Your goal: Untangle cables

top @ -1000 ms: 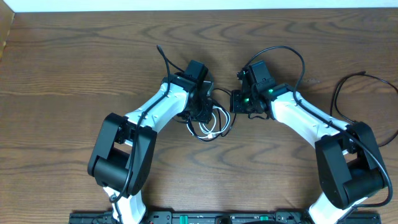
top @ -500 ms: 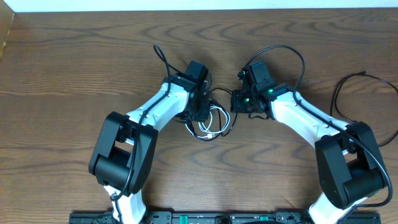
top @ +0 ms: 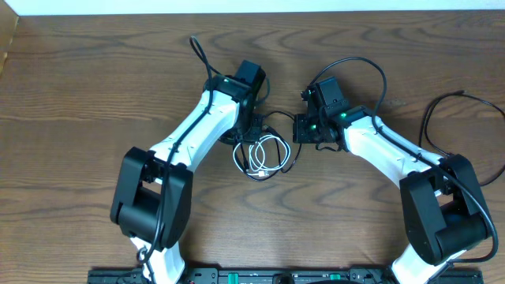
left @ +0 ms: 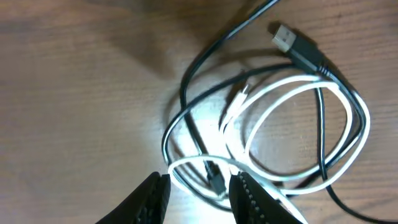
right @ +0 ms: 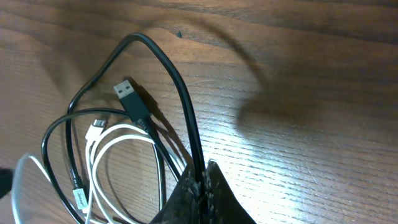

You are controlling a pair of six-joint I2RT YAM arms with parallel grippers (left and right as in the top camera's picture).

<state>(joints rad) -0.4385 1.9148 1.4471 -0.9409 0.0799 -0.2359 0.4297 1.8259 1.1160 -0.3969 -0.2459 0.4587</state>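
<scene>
The cables lie tangled in the middle of the table. The white cable (top: pixel 264 151) forms a small coil, seen close in the left wrist view as white loops (left: pixel 298 84). The black cable (left: pixel 205 56) weaves through them, and its USB plug (left: pixel 287 38) lies at the coil's edge. My left gripper (left: pixel 199 194) hovers open at the near rim of the coil, with a white loop and a small black plug (left: pixel 215 182) between its tips. My right gripper (right: pixel 202 180) is shut on the black cable (right: pixel 163 62), which arches up from the jaws. Overhead, the left gripper (top: pixel 246 136) and right gripper (top: pixel 300 128) flank the tangle.
Thick black arm wires (top: pixel 364 63) loop over the table behind the right wrist and at the far right (top: pixel 435 110). Another wire (top: pixel 201 57) sticks out behind the left arm. The table's back edge (top: pixel 252 11) runs along the top.
My left arm has drawn back and up from the tangle, so more of the white coil shows. The right arm and its hold on the black cable are unchanged.
</scene>
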